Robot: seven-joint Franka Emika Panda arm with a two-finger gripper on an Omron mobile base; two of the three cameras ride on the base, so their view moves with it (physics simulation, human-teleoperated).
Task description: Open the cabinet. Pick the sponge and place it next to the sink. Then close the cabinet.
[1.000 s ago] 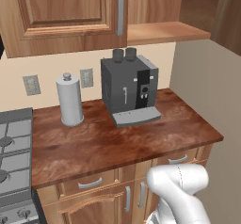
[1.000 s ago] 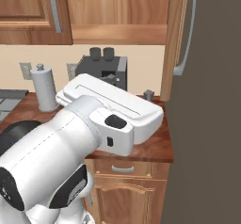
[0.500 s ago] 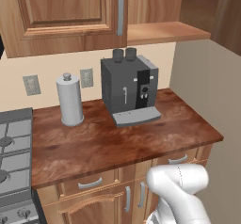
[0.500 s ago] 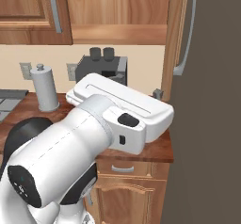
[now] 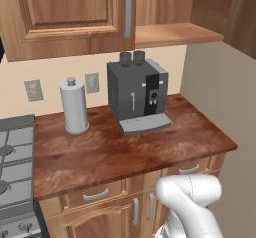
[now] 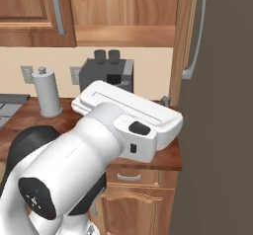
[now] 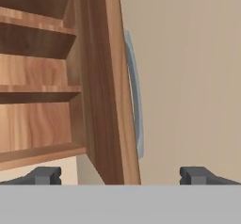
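Note:
The wooden wall cabinet [image 5: 65,12] has its left door shut, with a long grey bar handle [image 5: 128,9]. Its right door [image 6: 185,36] is swung open, and the bottom board [image 5: 175,34] is exposed. In the hand view I look at the open door's edge [image 7: 106,86] and its grey handle [image 7: 134,96]. To the left are wooden shelves [image 7: 37,93], and nothing lies on the parts I see. My gripper [image 7: 120,176] is open, its fingertips [image 7: 47,175] wide apart below the door and holding nothing.
A dark coffee machine [image 5: 137,97] and a grey paper towel roll [image 5: 74,107] stand on the brown counter [image 5: 100,157]. A stove [image 5: 15,167] lies at the left. A beige wall [image 5: 215,92] bounds the counter on the right. My white forearm [image 6: 128,115] reaches over the counter.
In the right base view my arm has swung further right toward the open door. The counter things and the cabinet doors have not moved.

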